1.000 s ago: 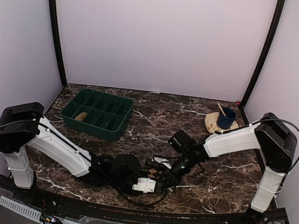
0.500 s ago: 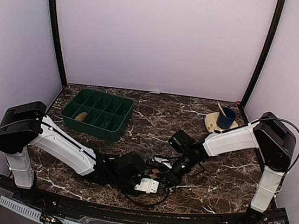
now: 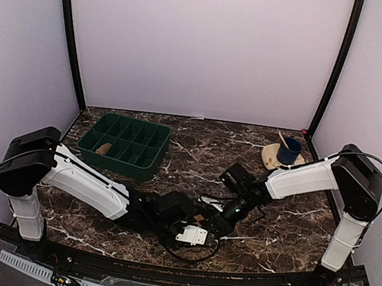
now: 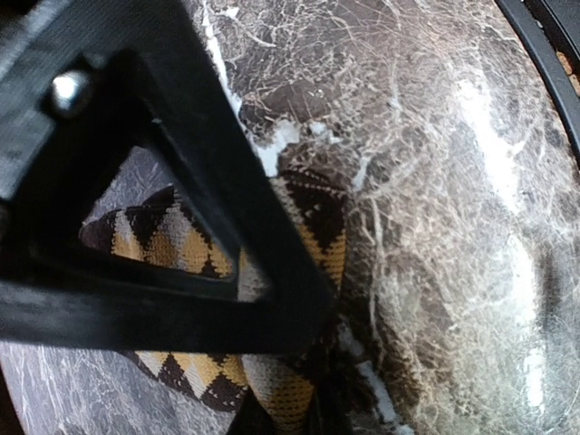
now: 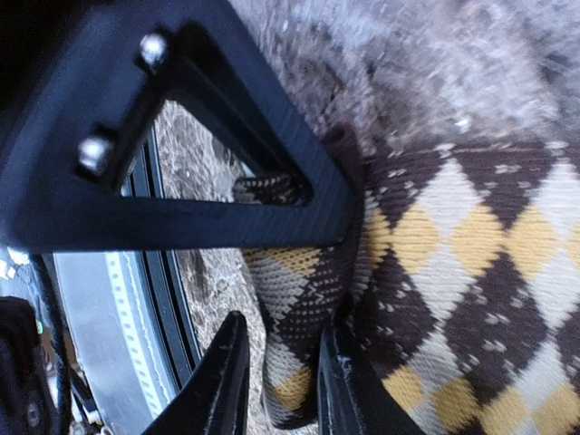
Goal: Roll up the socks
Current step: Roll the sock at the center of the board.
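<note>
The brown-and-black diamond-checkered sock (image 3: 198, 219) lies near the table's front middle, mostly hidden under both grippers. My left gripper (image 3: 200, 226) reaches in from the left. In its wrist view its black finger (image 4: 227, 227) lies across the sock (image 4: 172, 240), and the gripper (image 4: 290, 399) pinches a fold. My right gripper (image 3: 218, 220) meets it from the right. In its wrist view the gripper (image 5: 281, 381) has a rolled fold of the sock (image 5: 471, 272) between its narrow fingertips. The tan-brown sock (image 3: 104, 148) lies in the green tray (image 3: 118, 165).
A blue cup (image 3: 289, 151) with a stick stands on a tan plate at the back right. The table's front rail (image 5: 154, 272) runs close beside the right gripper. A black cable (image 4: 544, 54) lies near the left gripper.
My left arm has barely moved at the front of the table, still close to the right gripper. The right arm has shifted slightly right. The sock stays under both.
</note>
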